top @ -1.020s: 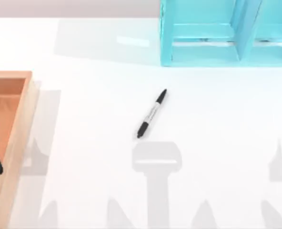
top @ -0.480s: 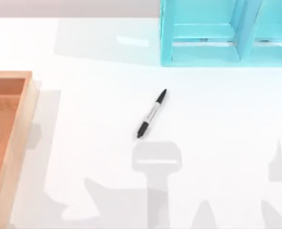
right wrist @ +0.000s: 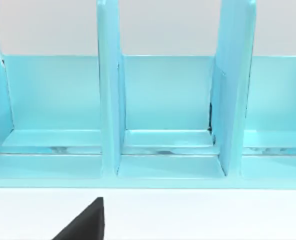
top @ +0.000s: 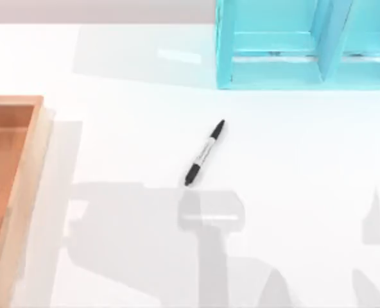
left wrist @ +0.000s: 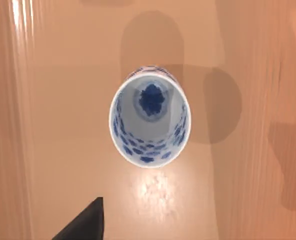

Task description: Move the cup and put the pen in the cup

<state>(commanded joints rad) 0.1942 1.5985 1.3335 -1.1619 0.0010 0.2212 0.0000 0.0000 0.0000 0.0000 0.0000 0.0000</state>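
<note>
The pen [top: 205, 153] lies slanted on the white table near its middle, black with a pale grey middle section. Seen from straight above in the left wrist view, the cup [left wrist: 149, 123] stands upright on the floor of the wooden tray [left wrist: 63, 100], white with a blue pattern. My left gripper [left wrist: 85, 223] hovers above the cup, apart from it, with a black tip at the picture's edge. My right gripper [right wrist: 85, 220] is parked facing the cyan shelf [right wrist: 168, 115].
The wooden tray [top: 23, 173] runs along the table's left edge. The cyan shelf [top: 273, 64] with upright dividers stands at the back right. Grey arm shadows lie across the table's front, below the pen.
A dark arm part at the tray's left edge has left the top view. A broad shadow has spread over the front left of the table. The pen has not moved.
</note>
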